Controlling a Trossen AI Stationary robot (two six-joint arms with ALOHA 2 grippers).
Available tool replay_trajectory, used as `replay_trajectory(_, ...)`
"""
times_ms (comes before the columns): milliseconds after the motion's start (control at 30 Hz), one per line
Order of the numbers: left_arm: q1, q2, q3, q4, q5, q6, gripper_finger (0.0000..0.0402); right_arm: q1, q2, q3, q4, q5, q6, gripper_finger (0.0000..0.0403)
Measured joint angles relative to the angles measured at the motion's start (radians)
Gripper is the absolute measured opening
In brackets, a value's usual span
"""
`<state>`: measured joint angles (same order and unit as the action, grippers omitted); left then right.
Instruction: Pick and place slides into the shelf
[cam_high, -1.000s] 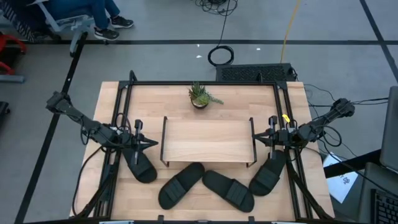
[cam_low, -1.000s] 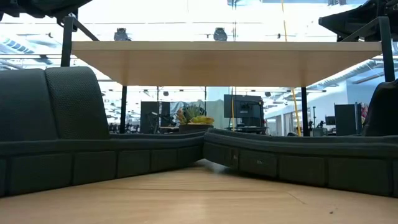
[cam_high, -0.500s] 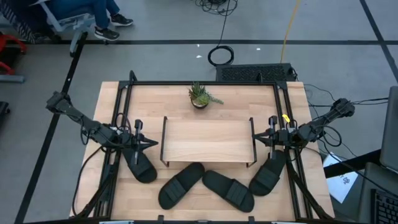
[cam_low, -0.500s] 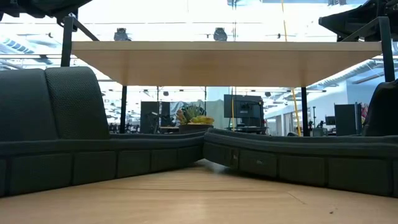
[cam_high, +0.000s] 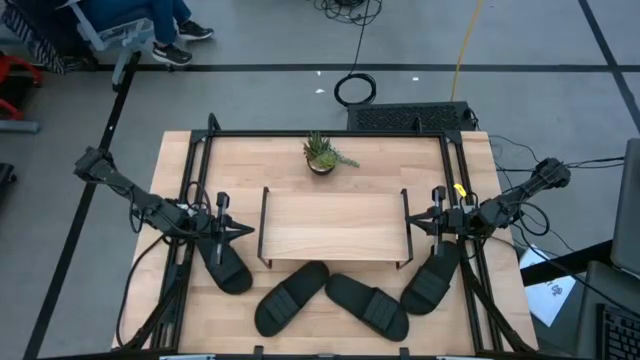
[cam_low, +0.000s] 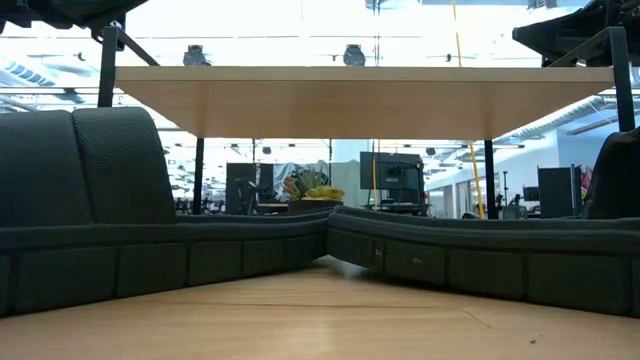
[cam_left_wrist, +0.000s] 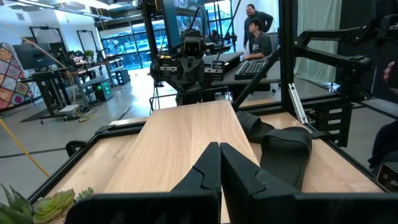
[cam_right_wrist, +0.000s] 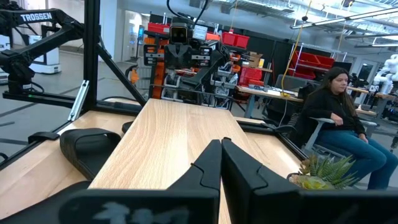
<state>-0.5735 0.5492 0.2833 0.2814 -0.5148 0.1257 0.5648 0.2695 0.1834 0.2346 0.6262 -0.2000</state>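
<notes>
The shelf (cam_high: 335, 225) stands mid-table, its light wood top on thin black end frames; its board (cam_low: 360, 100) spans the low view. Four black slides lie soles down along the table's near side: one (cam_high: 225, 265) by the shelf's left end, two (cam_high: 290, 297) (cam_high: 368, 305) in front of it, one (cam_high: 432, 280) by its right end. My left gripper (cam_high: 245, 229) hovers shut at the shelf's left end, higher than the top board (cam_left_wrist: 186, 137). My right gripper (cam_high: 412, 226) hovers shut at the right end. Both wrist views show fingertips together (cam_left_wrist: 219, 149) (cam_right_wrist: 221, 146).
A small potted plant (cam_high: 322, 155) stands behind the shelf near the table's far edge. A black frame (cam_high: 205, 150) runs around the tabletop. A seated person (cam_right_wrist: 336, 106) is beyond the table's far left corner. Bare wood lies between the shelf and the plant.
</notes>
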Motion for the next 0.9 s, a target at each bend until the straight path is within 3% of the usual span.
replay_trajectory(367, 0.000, 0.000, 0.000, 0.000, 0.000, 0.000, 0.0003, 0.000, 0.000, 0.000, 0.000, 0.000, -0.003, 0.0000)
replay_trajectory(633, 0.000, 0.000, 0.000, 0.000, 0.000, 0.000, 0.0003, -0.002, 0.000, 0.000, 0.001, 0.000, -0.096, 0.0000)
replay_trajectory(767, 0.000, 0.000, 0.000, 0.000, 0.000, 0.000, 0.0003, -0.002, 0.000, 0.000, 0.002, -0.001, -0.035, 0.0000)
replay_trajectory(900, 0.000, 0.000, 0.000, 0.000, 0.000, 0.000, 0.0003, -0.002, 0.000, 0.000, 0.086, 0.002, -0.074, 0.0000)
